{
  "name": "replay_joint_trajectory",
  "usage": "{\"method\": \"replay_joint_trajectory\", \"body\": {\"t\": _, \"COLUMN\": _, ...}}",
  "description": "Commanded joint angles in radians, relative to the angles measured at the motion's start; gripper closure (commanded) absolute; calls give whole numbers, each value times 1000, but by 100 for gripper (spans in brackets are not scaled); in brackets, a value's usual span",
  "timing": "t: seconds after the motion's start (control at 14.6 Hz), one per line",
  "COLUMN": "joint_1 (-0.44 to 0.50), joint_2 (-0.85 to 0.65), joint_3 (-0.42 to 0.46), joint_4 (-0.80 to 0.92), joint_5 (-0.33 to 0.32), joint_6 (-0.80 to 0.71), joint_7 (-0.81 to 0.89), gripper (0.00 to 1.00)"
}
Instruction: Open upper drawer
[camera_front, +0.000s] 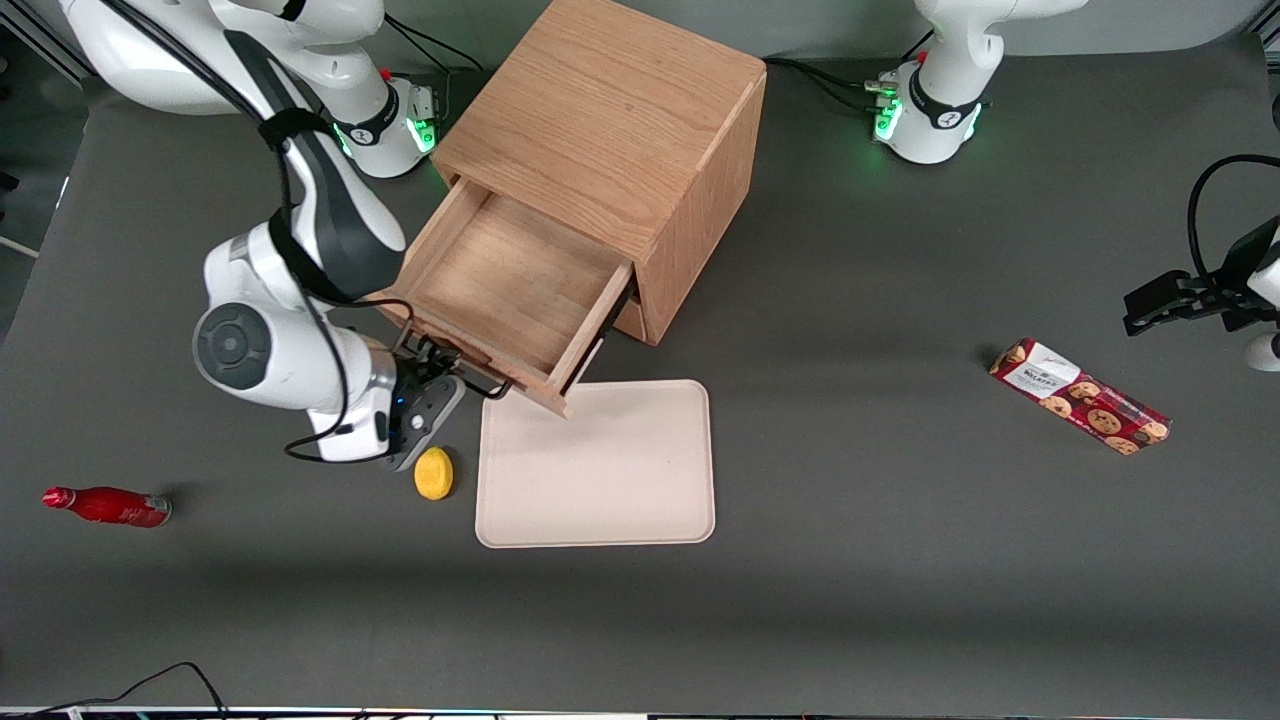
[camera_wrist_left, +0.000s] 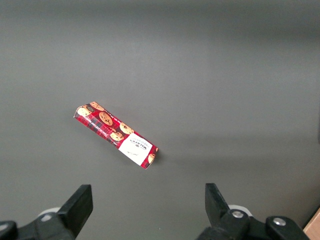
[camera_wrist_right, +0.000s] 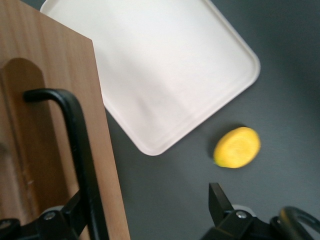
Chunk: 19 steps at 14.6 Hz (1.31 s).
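A: How does the upper drawer look?

B: It is a shallow light oak tray pulled well out of the wooden cabinet, its bare wooden floor open to view. A thin black bar handle runs across its front panel, over a shallow recess in the wood.

A: Where does it sit?

B: Under the cabinet's top, jutting toward the front camera, with its front corner hanging over the edge of a cream tray that lies flat on the dark worktop.

A: And the pincer?

B: The pincer is at the drawer's front, on the end toward the working arm. Its fingers are parted: one finger is right at the handle bar, the other stands clear of the panel above the worktop. They are spread wider than the bar, not clenched on it.

A: What else is near?

B: A small yellow round thing lies just beside the tray, close under the pincer. A red bottle lies on its side toward the working arm's end. A red biscuit packet lies toward the parked arm's end, well apart from the cabinet
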Motion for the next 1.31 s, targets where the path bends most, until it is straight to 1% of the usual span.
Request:
{"method": "replay_joint_trajectory", "body": {"t": 0.0, "joint_1": 5, "joint_2": 44, "joint_3": -23, "joint_4": 88, "joint_5": -24, "joint_6": -38, "joint_7": -49, "gripper": 0}}
{"method": "replay_joint_trajectory", "body": {"t": 0.27, "joint_1": 6, "joint_2": 52, "joint_3": -30, "joint_4": 155, "joint_5": -21, "joint_6": -108, "joint_7": -40, "gripper": 0}}
{"method": "replay_joint_trajectory", "body": {"t": 0.48, "joint_1": 11, "joint_2": 49, "joint_3": -62, "joint_4": 291, "joint_5": -12, "joint_6": -238, "joint_7": -36, "gripper": 0}}
{"method": "replay_joint_trajectory", "body": {"t": 0.55, "joint_1": 11, "joint_2": 35, "joint_3": -64, "joint_4": 324, "joint_5": -16, "joint_6": -278, "joint_7": -23, "gripper": 0}}
{"method": "replay_joint_trajectory", "body": {"t": 0.69, "joint_1": 5, "joint_2": -26, "joint_3": -76, "joint_4": 329, "joint_5": -23, "joint_6": -306, "joint_7": 48, "gripper": 0}}
{"method": "replay_joint_trajectory", "body": {"t": 0.76, "joint_1": 3, "joint_2": -75, "joint_3": -90, "joint_4": 304, "joint_5": -23, "joint_6": -309, "joint_7": 103, "gripper": 0}}
{"method": "replay_joint_trajectory", "body": {"t": 0.82, "joint_1": 5, "joint_2": -127, "joint_3": -105, "joint_4": 287, "joint_5": -23, "joint_6": -309, "joint_7": 195, "gripper": 0}}
{"method": "replay_joint_trajectory", "body": {"t": 0.96, "joint_1": 3, "joint_2": -221, "joint_3": -137, "joint_4": 215, "joint_5": -26, "joint_6": -367, "joint_7": 344, "gripper": 0}}
{"method": "replay_joint_trajectory", "body": {"t": 1.1, "joint_1": 5, "joint_2": -353, "joint_3": -179, "joint_4": 69, "joint_5": -24, "joint_6": -372, "joint_7": 435, "gripper": 0}}
{"method": "replay_joint_trajectory", "body": {"t": 1.24, "joint_1": 2, "joint_2": -480, "joint_3": -185, "joint_4": -93, "joint_5": -24, "joint_6": -365, "joint_7": 499, "gripper": 0}}
